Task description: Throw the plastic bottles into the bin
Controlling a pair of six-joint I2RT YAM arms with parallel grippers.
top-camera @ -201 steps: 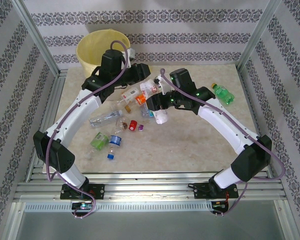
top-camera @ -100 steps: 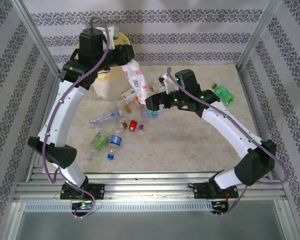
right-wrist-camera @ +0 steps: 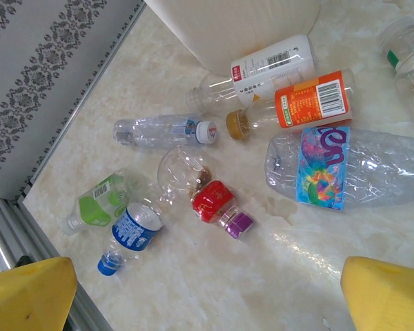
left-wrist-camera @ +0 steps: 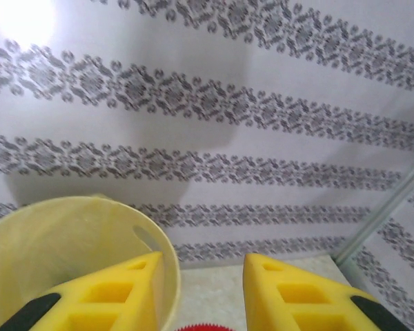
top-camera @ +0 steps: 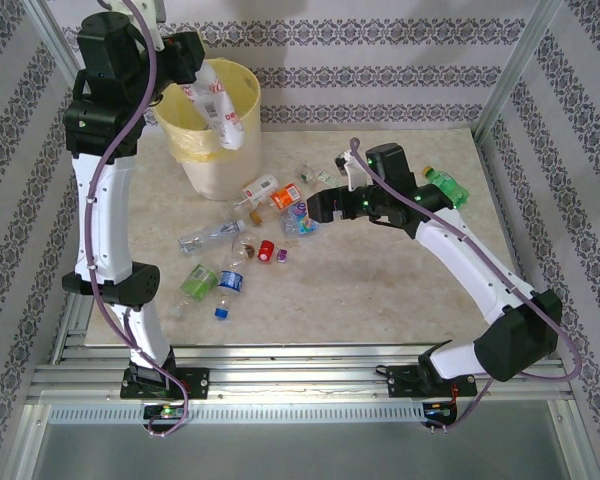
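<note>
1. Our left gripper (top-camera: pixel 200 72) is clenched on the neck of a clear bottle (top-camera: pixel 223 108). The bottle hangs tilted over the rim of the bin (top-camera: pixel 216 176), and a red cap (left-wrist-camera: pixel 207 327) shows between the fingers.
2. The printing on that bottle's white and red label is too small for us to read.
3. The bin stands near the far left corner of the table (top-camera: pixel 380 290).
4. Our right gripper (right-wrist-camera: pixel 207 293) is spread wide and holds nothing, above the bottles lying just in front of the bin.
5. Just beside the bin wall lie a white-labelled bottle (right-wrist-camera: pixel 272 65) and an orange-labelled bottle (right-wrist-camera: pixel 310 102), each with a barcode. Next to them is a blue-labelled bottle (right-wrist-camera: pixel 319 165) whose writing we cannot read.
6. Toward the left edge lie a white-capped bottle (right-wrist-camera: pixel 159 129) and a green-labelled bottle (right-wrist-camera: pixel 100 203).
7. A green bottle (top-camera: pixel 447 187) lies near the right edge, well apart.
8. The right part of the near half of the table is bare, which leaves open room.
</note>
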